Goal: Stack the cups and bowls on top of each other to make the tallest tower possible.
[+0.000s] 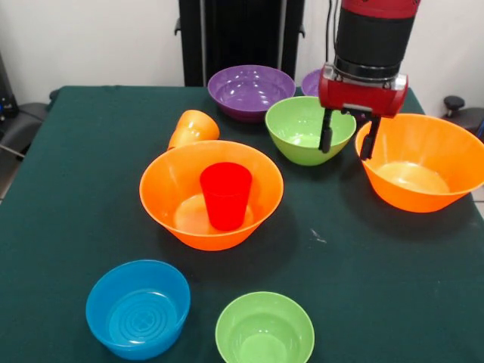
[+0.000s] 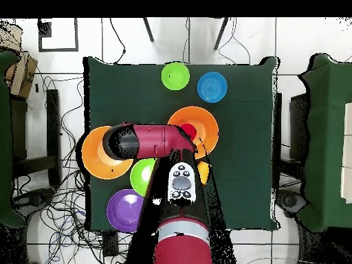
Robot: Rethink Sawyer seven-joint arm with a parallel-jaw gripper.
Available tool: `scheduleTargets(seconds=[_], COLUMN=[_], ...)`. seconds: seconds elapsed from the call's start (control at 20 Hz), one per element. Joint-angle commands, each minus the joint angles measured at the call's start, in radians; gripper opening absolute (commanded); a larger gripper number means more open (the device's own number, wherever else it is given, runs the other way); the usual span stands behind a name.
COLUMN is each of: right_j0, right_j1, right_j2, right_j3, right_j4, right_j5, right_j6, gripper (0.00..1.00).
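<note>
Red cup (image 1: 225, 194) left of claw (image 1: 348, 136)

second purple bowl (image 1: 311, 82) mostly behind arm, right orange bowl (image 1: 423, 162) cut off

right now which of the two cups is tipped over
The orange cup, lying on its side on the table behind the large orange bowl. The red cup stands upright inside that bowl.
</note>
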Motion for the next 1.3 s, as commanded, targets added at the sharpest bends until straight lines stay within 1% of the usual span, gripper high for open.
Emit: scheduleTargets(seconds=[0.05,0.2,0.7,0.85,1.0,1.15,1.3], right_j0=[0.012,0.007,-0.01,-0.013,-0.01,-0.005,0.005], right_j1=[0.072,0.053,0.004,-0.006,0.019,0.089,0.12], right_j2=[0.119,0.132,0.171,0.178,0.17,0.154,0.134], right_j3=[-0.048,-0.031,0.034,0.053,0.045,-0.009,-0.034], right_j4=[0.025,0.037,0.066,0.071,0.056,0.028,0.015], right_j5=[-0.056,-0.031,-0.008,-0.015,-0.048,-0.077,-0.085], right_j6=[0.081,0.08,0.072,0.069,0.07,0.059,0.06], gripper=[1.0,1.0,1.0,1.0,1.0,1.0,1.0])
